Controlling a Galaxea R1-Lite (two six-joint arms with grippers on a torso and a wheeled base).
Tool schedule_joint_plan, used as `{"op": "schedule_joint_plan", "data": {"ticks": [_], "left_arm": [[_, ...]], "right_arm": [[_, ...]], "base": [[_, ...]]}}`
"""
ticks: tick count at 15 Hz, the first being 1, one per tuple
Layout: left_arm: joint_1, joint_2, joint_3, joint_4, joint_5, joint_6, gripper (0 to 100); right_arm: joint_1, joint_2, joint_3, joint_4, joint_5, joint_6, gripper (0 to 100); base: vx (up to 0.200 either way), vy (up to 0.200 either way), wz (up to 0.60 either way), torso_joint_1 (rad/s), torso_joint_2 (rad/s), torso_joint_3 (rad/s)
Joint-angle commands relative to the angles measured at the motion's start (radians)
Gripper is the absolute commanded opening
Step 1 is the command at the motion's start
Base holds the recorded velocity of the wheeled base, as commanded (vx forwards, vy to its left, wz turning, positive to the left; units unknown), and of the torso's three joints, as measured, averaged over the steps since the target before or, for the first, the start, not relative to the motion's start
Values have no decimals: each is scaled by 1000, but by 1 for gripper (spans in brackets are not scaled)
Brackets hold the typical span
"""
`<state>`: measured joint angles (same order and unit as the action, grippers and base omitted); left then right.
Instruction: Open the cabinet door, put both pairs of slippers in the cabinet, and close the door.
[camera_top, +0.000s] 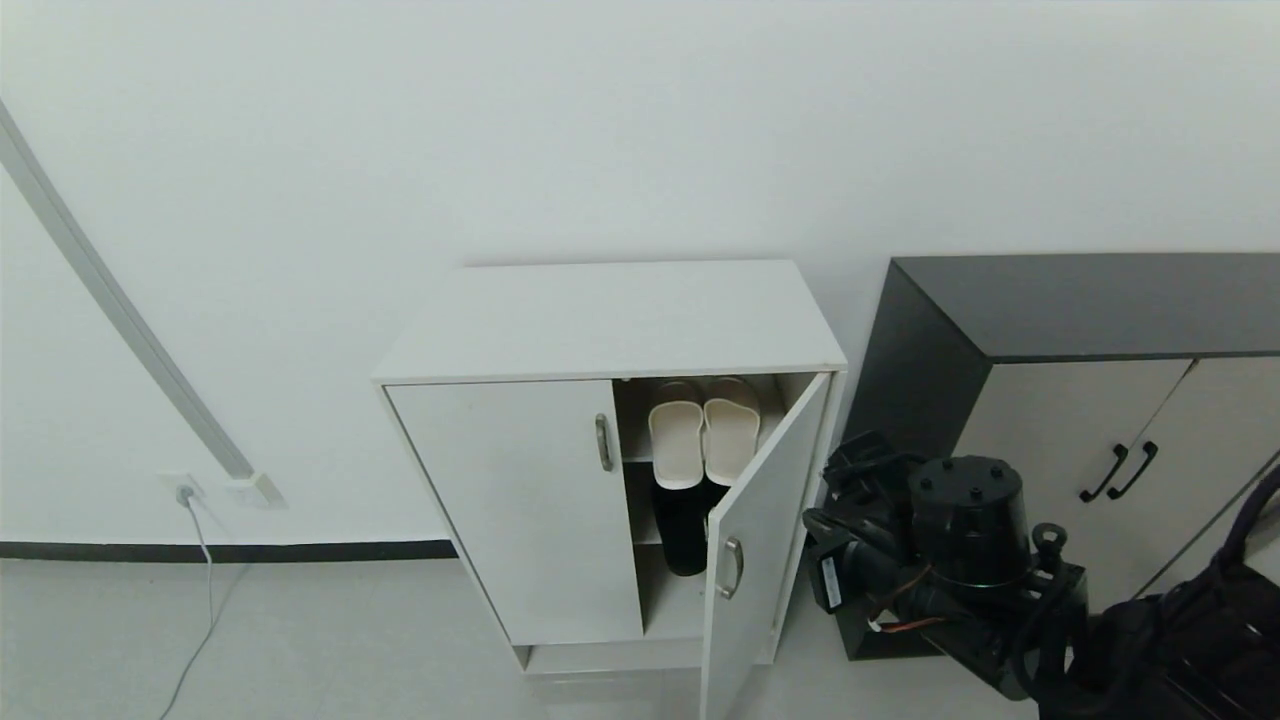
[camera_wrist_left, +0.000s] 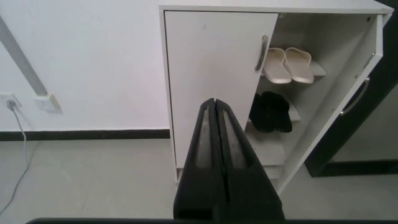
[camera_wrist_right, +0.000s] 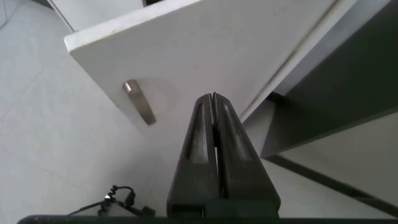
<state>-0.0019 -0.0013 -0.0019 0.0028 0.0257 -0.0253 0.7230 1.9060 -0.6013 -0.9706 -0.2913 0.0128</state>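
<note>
Closest to me, the right gripper (camera_wrist_right: 214, 99) hangs low by the outer face of the flat white right-hand door (camera_top: 765, 520). Its two black fingers are pressed flat together with nothing between them. The left gripper (camera_wrist_left: 214, 102) is likewise closed and empty, held back in front of the shut white left-hand door (camera_top: 520, 500). The right-hand door stands swung out at an angle, its small brushed-metal bar handle (camera_top: 731, 568) facing the right arm. Past it, inside the white wooden cabinet (camera_top: 610, 320), the pair of cream foam slippers (camera_top: 703, 440) lies side by side on the upper shelf. The pair of black slippers (camera_top: 682, 525) sits on the shelf below, toes hanging a little over the front edge. With both pairs stowed, I'd say only the closing is left. No grasp seems needed: lay the closed fingers against the outer panel near the handle side, far from the hinge, and push in a slow arc. Mind that the black toes don't catch the door. The tall dark cabinet (camera_top: 1080, 300) just beside leaves that arm little elbow room.
</note>
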Motion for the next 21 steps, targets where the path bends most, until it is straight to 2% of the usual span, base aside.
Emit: {"op": "schedule_joint_plan", "data": {"ticks": [1,15,21], "left_arm": [[0,1,0,-1,0,-1,0],[0,1,0,-1,2,-1,0],[0,1,0,-1,0,-1,0]], "right_arm": [[1,61,-35,-16,1,1,0],[-36,317,-331,-31,0,0,0],[-106,452,-523,-31,0,0,0]], "base": [[0,0,0,0,0,0],[0,0,0,0,0,0],[0,0,0,0,0,0]]}}
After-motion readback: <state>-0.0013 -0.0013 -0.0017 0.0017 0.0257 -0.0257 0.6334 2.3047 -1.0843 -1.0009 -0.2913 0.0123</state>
